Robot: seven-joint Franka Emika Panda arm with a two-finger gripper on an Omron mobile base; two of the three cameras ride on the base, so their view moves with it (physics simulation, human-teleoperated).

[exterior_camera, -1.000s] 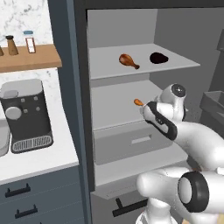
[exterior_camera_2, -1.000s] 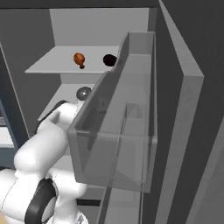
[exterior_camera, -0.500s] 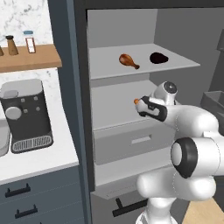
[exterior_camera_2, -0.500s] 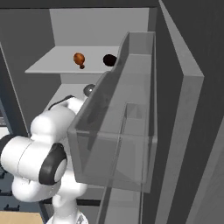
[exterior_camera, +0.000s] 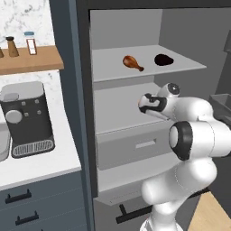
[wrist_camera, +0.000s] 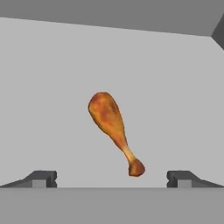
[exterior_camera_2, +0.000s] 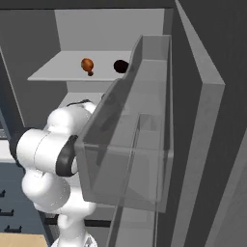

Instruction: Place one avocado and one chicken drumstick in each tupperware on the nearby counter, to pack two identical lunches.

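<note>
I have my gripper (wrist_camera: 112, 178) pointed into the open fridge, at a chicken drumstick (wrist_camera: 113, 129) lying on a flat grey shelf (wrist_camera: 52, 87). My jaws are spread wide apart with nothing in them, one tip on each side, so I think I am lining up to close around the thin bone end. The drumstick is orange-brown and a bit shiny, fat and round at the top and skinny at the bottom with a small knob. It lies flat, so I must come down low to catch it.

Up on the higher shelf (exterior_camera: 108, 67) there is another drumstick (exterior_camera: 132, 62) and a black, glossy avocado (exterior_camera: 163, 59) just beside it, apart from each other. They wait there because I have not taken them yet.

The counter (exterior_camera: 31, 164) to the left is white and smooth, with a dark coffee machine (exterior_camera: 27, 119) on it. A clear, see-through door bin (exterior_camera_2: 130, 144) hangs in front of my arm in the right base view.
</note>
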